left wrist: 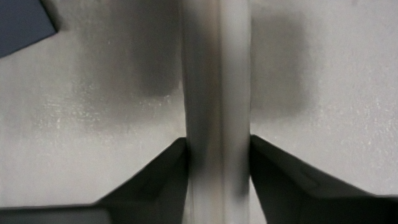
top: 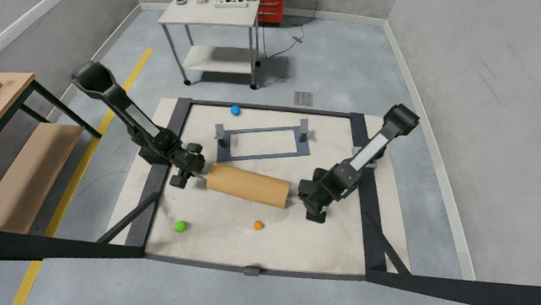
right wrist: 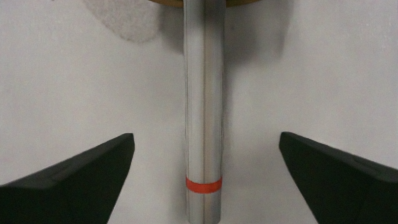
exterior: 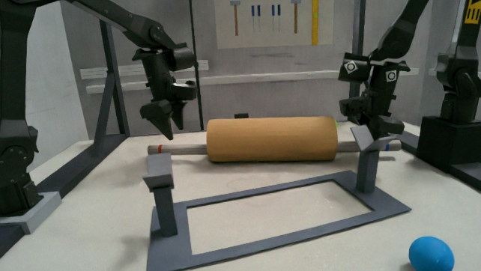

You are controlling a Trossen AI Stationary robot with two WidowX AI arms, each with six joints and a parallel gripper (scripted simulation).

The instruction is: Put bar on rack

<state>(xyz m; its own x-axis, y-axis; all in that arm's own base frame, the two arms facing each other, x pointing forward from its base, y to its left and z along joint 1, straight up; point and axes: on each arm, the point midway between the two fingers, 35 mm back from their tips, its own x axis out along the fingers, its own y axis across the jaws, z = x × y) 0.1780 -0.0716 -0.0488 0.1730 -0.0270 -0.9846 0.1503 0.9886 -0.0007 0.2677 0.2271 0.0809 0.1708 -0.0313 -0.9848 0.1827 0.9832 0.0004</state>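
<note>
The grey bar (top: 295, 197) (exterior: 187, 150) (left wrist: 215, 90) (right wrist: 205, 110) passes through the tan paper roll (top: 248, 185) (exterior: 271, 139), low over the table in front of the rack in the top view. My left gripper (top: 194, 173) (exterior: 371, 129) (left wrist: 216, 144) is shut on the bar near its blue-banded end, one finger on each side. My right gripper (top: 310, 200) (exterior: 175, 133) (right wrist: 207, 139) is open, its fingers on either side of the bar near the red band, not touching it. The grey rack (top: 265, 157) (exterior: 281, 239) stands on the table, both cradles empty.
A blue ball (top: 235, 110) (exterior: 431, 257) lies behind the rack in the top view. A green ball (top: 180, 226) and an orange ball (top: 258, 225) lie on the near side of the roll. Dark frame rails (top: 373, 219) edge the table.
</note>
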